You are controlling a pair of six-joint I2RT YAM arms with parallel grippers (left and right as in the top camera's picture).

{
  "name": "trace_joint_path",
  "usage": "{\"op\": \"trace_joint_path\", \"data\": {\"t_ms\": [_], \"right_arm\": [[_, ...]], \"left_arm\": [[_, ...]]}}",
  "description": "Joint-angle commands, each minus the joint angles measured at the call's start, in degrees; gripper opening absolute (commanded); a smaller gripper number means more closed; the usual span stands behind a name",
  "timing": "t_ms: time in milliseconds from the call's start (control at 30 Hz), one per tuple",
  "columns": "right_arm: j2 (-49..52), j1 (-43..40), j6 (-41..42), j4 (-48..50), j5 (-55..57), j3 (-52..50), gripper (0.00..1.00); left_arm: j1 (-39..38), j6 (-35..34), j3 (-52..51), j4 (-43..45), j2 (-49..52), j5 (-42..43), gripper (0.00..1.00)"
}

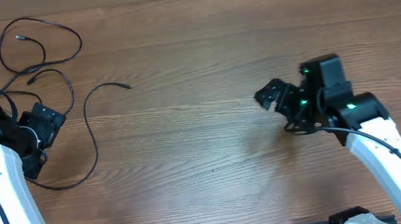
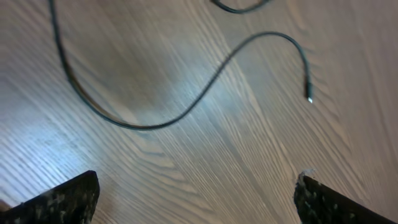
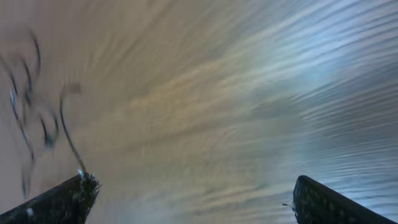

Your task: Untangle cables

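Observation:
Several thin black cables [image 1: 37, 47] lie in loose overlapping loops at the far left of the wooden table. One long cable [image 1: 92, 134] curves out to the right and ends in a small plug [image 1: 126, 85]. That cable also shows in the left wrist view [image 2: 186, 112] with its plug end [image 2: 309, 96]. My left gripper [image 1: 45, 128] is open and empty, beside the cables, above the bare wood [image 2: 196, 199]. My right gripper [image 1: 274, 98] is open and empty, far right of the cables. The cables appear blurred in the right wrist view [image 3: 37, 106].
The wooden table [image 1: 201, 45] fills the view. The arms' thicker black wires run along the white links at both sides.

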Motion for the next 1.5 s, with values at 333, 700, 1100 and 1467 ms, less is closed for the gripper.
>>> {"op": "trace_joint_path", "data": {"t_ms": [333, 700, 1100, 1467], "right_arm": [[7.1, 0.2, -4.9, -0.3, 1.1, 0.2, 1.00], [7.1, -11.0, -4.7, -9.6, 14.2, 0.2, 1.00], [7.1, -11.0, -4.7, -9.6, 13.8, 0.2, 1.00], [7.1, -11.0, -4.7, -9.6, 13.8, 0.2, 1.00]], "left_arm": [[0.0, -2.0, 0.6, 0.2, 4.7, -2.7, 1.00], [0.0, -2.0, 0.6, 0.2, 4.8, -2.7, 0.99], [0.0, -2.0, 0.6, 0.2, 4.8, -2.7, 1.00], [0.0, -2.0, 0.6, 0.2, 4.8, -2.8, 1.00]]}}
